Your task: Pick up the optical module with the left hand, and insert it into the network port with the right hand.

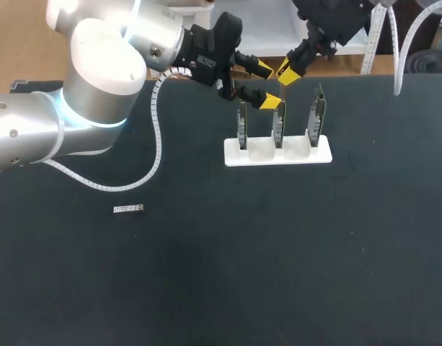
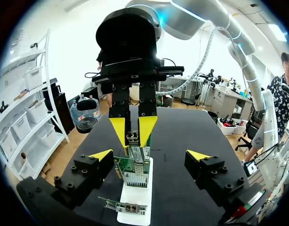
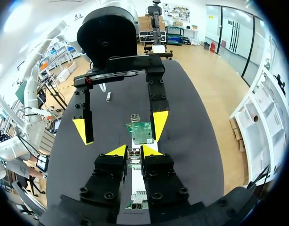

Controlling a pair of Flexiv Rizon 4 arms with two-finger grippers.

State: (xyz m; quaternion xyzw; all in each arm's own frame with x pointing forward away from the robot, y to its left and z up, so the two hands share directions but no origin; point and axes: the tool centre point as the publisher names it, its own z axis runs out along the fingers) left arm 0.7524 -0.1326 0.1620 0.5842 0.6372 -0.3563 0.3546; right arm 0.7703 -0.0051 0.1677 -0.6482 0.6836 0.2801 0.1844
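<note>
The left arm (image 1: 84, 94) comes in from the left with its big elbow joint bulging up over the table's (image 1: 278, 259) back corner. Its wrist is stretched sideways, so the left gripper (image 1: 267, 85) hangs just above the white holder (image 1: 323, 156). Its yellow-tipped fingers are spread wide with nothing pinched between them. One tip sits right by the top of the middle board (image 1: 278, 124).

The right arm (image 1: 332, 25) drops in from the far right corner, and the right gripper (image 1: 288, 74) points down at the same row of three green boards. From the left wrist camera its fingers look pulled in tight on a small silver module (image 2: 132, 138). The module is held upright right over the network port (image 2: 136, 154) on top of that board. The module and port look like they're touching, but how deep it sits is hard to call. The right wrist camera agrees: the two tips are nearly together, with the metal bit between them.

The print on the boards is way too small to read.

There's also a loose module (image 1: 128, 209) lying flat on the black table. It's well apart from both grippers, out toward the front left of the holder.
</note>
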